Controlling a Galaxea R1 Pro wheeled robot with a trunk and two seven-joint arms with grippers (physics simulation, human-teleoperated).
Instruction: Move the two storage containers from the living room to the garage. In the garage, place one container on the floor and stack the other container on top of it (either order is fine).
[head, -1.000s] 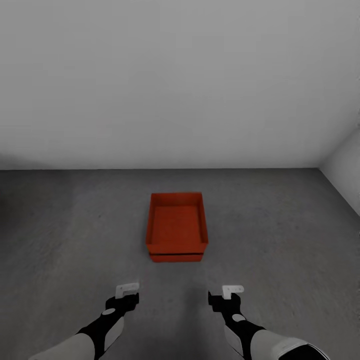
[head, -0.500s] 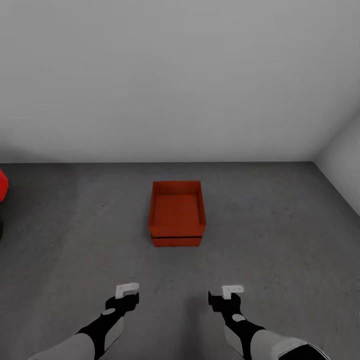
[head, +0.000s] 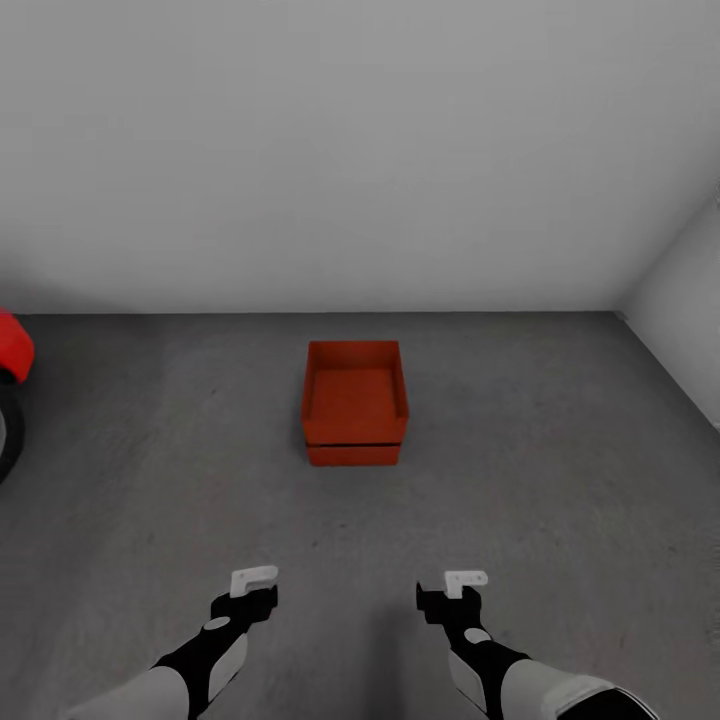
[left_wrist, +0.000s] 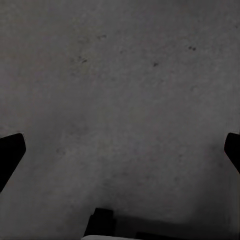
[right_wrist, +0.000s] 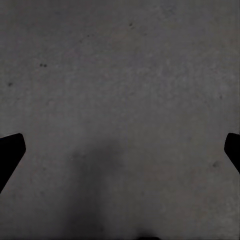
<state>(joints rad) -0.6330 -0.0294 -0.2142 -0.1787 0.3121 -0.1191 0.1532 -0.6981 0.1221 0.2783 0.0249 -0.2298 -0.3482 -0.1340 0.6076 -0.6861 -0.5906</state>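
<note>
The two storage containers stand stacked on the dark grey garage floor, straight ahead near the back wall. The upper red-orange bin sits open-topped and squarely on the lower one, of which a low strip shows under a dark seam. My left gripper and right gripper hang low in front of me, well short of the stack, and hold nothing. In the left wrist view the left gripper is spread wide over bare concrete, and the right gripper stands the same in the right wrist view.
A plain white wall closes the back and another white wall runs along the right. The nose of a red car with a dark tyre juts in at the left edge.
The whole view has drawn back: the stack looks smaller and farther off, and the red car has come into the left edge. Both arms hold the same pose.
</note>
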